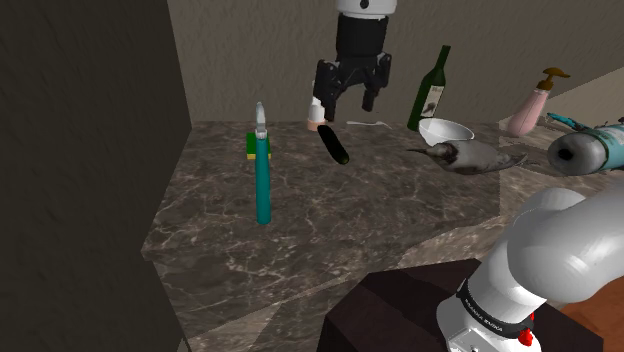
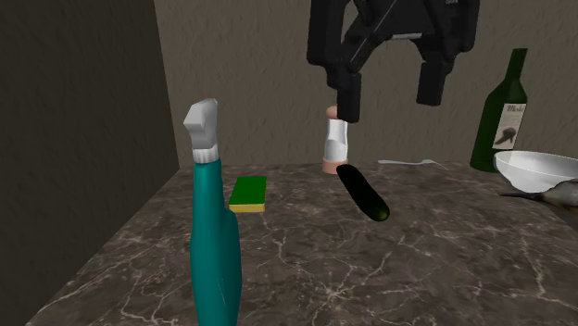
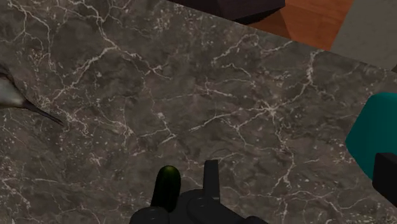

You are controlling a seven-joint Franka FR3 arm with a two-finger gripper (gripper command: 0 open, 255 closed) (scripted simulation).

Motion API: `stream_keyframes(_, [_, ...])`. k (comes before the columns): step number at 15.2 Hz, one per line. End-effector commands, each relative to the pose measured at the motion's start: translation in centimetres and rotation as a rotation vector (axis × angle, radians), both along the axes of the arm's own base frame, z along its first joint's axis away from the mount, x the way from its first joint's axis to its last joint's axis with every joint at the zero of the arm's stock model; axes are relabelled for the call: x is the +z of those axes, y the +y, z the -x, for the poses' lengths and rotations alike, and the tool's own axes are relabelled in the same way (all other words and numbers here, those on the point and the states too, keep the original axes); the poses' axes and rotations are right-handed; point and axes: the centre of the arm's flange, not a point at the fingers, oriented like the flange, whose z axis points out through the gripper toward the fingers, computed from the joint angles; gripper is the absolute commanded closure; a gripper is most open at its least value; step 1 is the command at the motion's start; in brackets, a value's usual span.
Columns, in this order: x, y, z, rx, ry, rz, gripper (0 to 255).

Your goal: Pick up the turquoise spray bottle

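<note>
Nearest the shoulder camera, the white arm (image 1: pixel 560 250) rose from its stand, carrying the gripper (image 1: pixel 345 108) above the marble counter (image 1: pixel 400 210), well apart from the turquoise spray bottle (image 1: pixel 263 170) and higher than its nozzle. That bottle stood upright, with a green sponge (image 1: pixel 250 146) behind it and a dark cucumber (image 1: pixel 335 143) to the right of the sponge. Second exterior view: the bottle stood foremost; the fingers hung spread and empty, probably set wide to straddle its body. Wrist view: a turquoise edge of the bottle lay beside one finger, not between the pair, so a sideways shift seemed needed before descent.
</note>
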Motion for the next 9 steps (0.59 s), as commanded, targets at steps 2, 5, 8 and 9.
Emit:
stream_keyframes(2, [0.4, 4.0, -1.2, -0.016, -0.005, 0.000, 0])
stream_keyframes(5, [0.7, 7.7, -2.4, -0.030, -0.010, 0.001, 0])
stream_keyframes(8, [0.9, 11.5, -3.7, -0.044, -0.016, 0.002, 0])
stream_keyframes(9, [1.0, 12.7, -4.1, -0.048, -0.018, 0.002, 0])
